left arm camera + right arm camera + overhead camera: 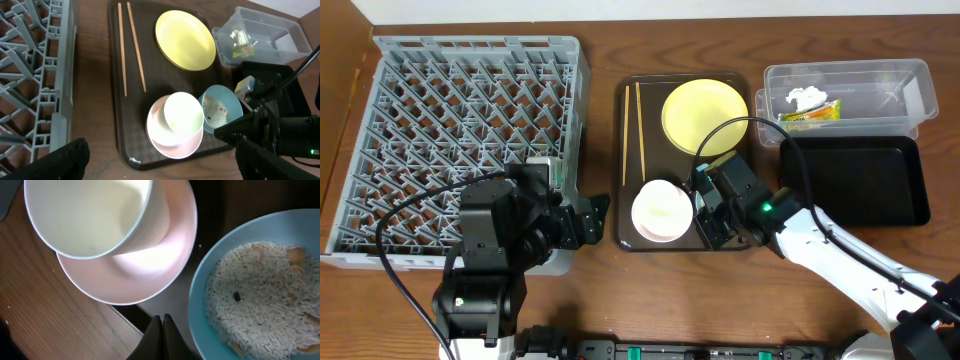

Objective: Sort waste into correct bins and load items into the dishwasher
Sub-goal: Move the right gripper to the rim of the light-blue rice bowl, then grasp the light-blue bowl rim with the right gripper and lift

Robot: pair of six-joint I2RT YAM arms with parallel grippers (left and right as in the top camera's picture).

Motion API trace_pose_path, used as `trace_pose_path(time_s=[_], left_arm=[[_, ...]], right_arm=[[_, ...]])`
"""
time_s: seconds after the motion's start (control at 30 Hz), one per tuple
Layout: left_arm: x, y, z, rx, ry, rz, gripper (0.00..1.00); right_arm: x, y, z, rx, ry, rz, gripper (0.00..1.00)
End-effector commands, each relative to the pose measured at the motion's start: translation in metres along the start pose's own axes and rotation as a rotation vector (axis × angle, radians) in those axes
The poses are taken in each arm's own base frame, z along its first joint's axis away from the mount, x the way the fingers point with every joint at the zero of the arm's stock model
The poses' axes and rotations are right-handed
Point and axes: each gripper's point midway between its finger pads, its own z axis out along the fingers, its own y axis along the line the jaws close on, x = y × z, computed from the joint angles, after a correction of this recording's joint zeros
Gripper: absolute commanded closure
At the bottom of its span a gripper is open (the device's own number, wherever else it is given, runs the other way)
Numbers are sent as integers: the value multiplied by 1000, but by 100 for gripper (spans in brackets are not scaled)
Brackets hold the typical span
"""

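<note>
A light blue bowl (220,95) with beige rice scraps (260,290) sits at the near right of the brown serving tray (655,160). It is beside a white cup (183,112) standing on a pink plate (172,145). My right gripper (162,317) is shut with nothing in it, its tips just left of the bowl's rim. My left gripper (160,165) is open over the table at the tray's near left edge. The yellow plate (705,115) and two chopsticks (632,130) lie further back on the tray. In the overhead view my right arm hides the bowl.
The grey dish rack (460,140) fills the left side. At the back right, a clear tub (880,85) holds a green-yellow wrapper (810,113) and a white tissue (805,97). A black tray (855,180) lies in front of the tub.
</note>
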Motion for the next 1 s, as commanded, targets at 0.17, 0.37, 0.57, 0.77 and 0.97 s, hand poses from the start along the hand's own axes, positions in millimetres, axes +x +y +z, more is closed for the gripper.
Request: trace_pose_path(time_s=[0.17, 0.37, 0.57, 0.77, 0.97], left_arm=[[-6, -7, -5, 19, -15, 12, 6], [-6, -7, -5, 19, -15, 13, 5], [-6, -7, -5, 19, -15, 13, 6], [-6, -7, -5, 19, -15, 13, 6], [-6, -7, -5, 19, -15, 13, 6]], right_arm=[[4, 6, 16, -3, 38, -25, 99], [3, 6, 19, -7, 38, -27, 99], [1, 7, 19, -12, 28, -32, 99], [-11, 10, 18, -24, -14, -23, 99], [-5, 7, 18, -7, 10, -74, 99]])
